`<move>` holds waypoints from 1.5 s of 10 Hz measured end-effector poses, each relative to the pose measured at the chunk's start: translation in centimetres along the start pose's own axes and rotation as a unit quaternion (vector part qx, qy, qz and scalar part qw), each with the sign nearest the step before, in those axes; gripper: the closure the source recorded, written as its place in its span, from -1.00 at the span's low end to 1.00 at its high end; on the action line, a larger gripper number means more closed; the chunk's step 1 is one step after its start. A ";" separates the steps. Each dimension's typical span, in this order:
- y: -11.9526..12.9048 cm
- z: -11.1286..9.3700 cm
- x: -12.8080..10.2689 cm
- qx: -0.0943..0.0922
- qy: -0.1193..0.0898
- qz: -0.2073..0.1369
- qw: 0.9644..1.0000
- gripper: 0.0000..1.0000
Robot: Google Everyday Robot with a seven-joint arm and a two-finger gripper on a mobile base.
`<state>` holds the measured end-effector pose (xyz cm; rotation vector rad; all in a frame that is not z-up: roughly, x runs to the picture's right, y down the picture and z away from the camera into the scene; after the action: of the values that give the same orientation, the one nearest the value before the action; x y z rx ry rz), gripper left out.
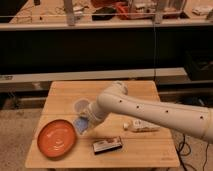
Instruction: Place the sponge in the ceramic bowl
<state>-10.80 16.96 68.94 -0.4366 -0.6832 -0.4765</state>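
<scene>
The ceramic bowl [57, 138], a wide shallow orange-red dish, lies at the front left of the wooden table [150, 149]. A small light-blue sponge [81, 125] hangs just right of the bowl's rim, well above the table, with my gripper [84, 124] shut on it. My white arm [150, 112] reaches in from the right, across the table's middle.
A translucent whitish cup [81, 106] stands just behind the gripper. A flat black-and-white box [107, 145] lies near the front edge. A pale object [141, 126] rests under the arm at right. Shelves and a dark bench stand behind the table.
</scene>
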 end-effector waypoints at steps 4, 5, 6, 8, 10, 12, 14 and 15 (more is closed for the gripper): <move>-0.6 1.3 -0.8 -0.006 -0.003 -0.021 1.000 0.95; -1.4 2.3 -1.8 -0.010 -0.005 -0.031 0.999 0.95; -1.7 2.9 -2.4 -0.013 -0.007 -0.037 0.999 0.95; -1.9 3.6 -2.6 -0.017 -0.009 -0.047 0.999 0.95; -2.0 4.6 -3.2 -0.019 -0.011 -0.056 0.998 0.95; -2.4 6.0 -4.3 -0.022 -0.013 -0.067 0.997 0.95; -2.5 6.8 -4.6 -0.025 -0.013 -0.074 0.997 0.95; -2.6 7.1 -4.9 -0.025 -0.013 -0.075 0.997 0.95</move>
<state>-18.99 19.93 71.13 -0.4412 -0.7340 -0.6316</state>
